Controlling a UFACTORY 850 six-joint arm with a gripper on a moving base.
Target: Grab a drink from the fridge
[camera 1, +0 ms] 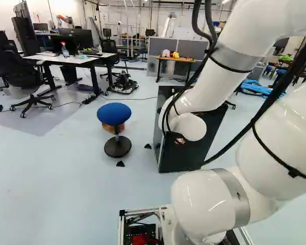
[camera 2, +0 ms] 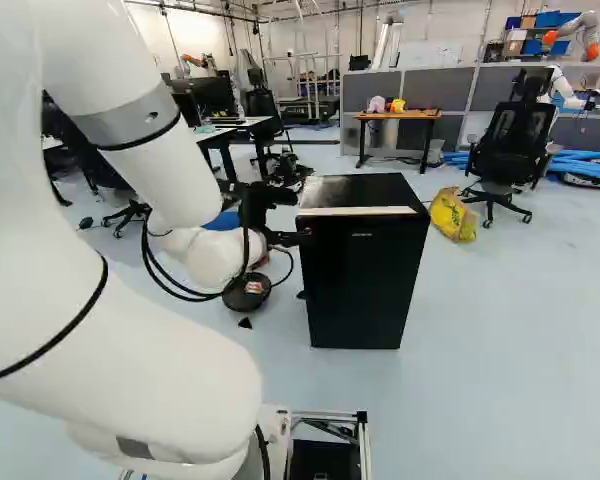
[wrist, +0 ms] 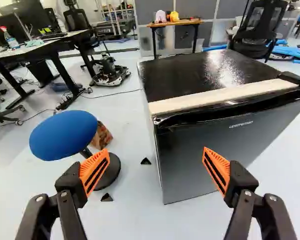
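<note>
One black fridge is standing on the floor, its closed door hiding the inside. Close by, the gripper is hanging released, its two orange-padded fingers spreading wide apart. A blue stool is standing near the fridge; a yellow bag and a wooden table are sitting farther off.
</note>
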